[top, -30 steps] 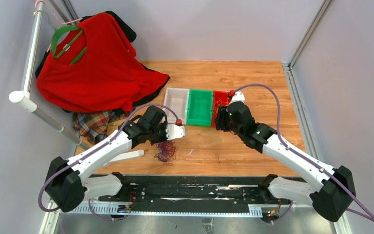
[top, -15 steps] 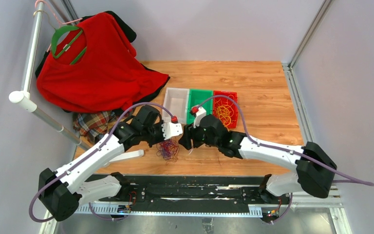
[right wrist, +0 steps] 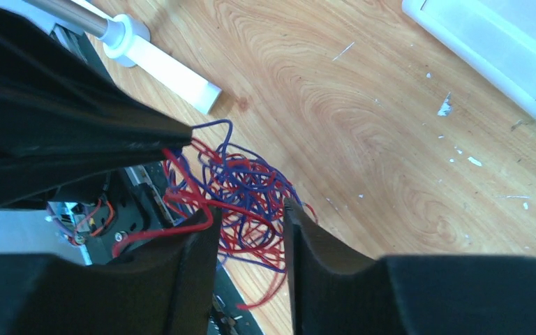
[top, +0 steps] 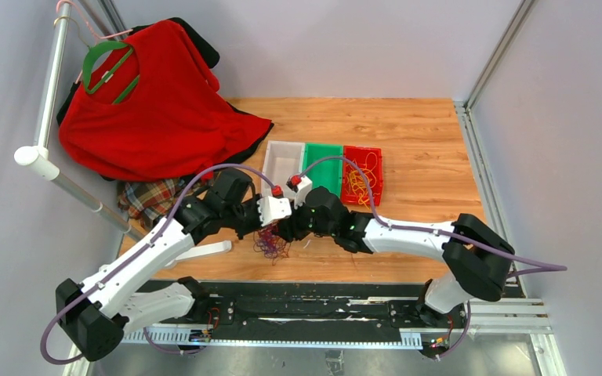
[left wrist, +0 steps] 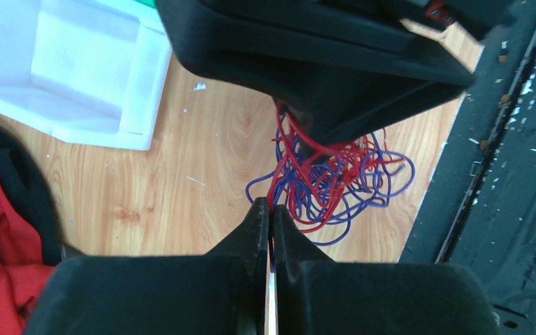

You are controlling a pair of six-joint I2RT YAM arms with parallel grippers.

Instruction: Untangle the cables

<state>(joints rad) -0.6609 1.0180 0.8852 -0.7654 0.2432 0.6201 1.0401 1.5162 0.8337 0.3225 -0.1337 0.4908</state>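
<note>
**A:** Where is the tangle?

**B:** The red and purple cables (top: 270,244) hang in a loose tangle from the left jaws, above the worktop (top: 423,141). In the overhead view they are low and just left of centre, near the front edge.

**A:** And the jaws?

**B:** The left jaws are pressed together at the tangle's upper edge and are pinching strands. In the right wrist view, red and purple strands run straight out from their tip. The right jaws are spread and come at the tangle from the right, with the coils showing through the gap. One red strand lies across the finger (right wrist: 199,234) on the left of that frame.

**A:** What's around them?

**B:** Just above the two wrists, a white bin (top: 284,160), a green bin (top: 325,160) and a red bin (top: 375,157) sit side by side. Yellow cables (top: 358,182) lie in the red one. A red shirt (top: 149,110) hangs at the upper left.
</note>
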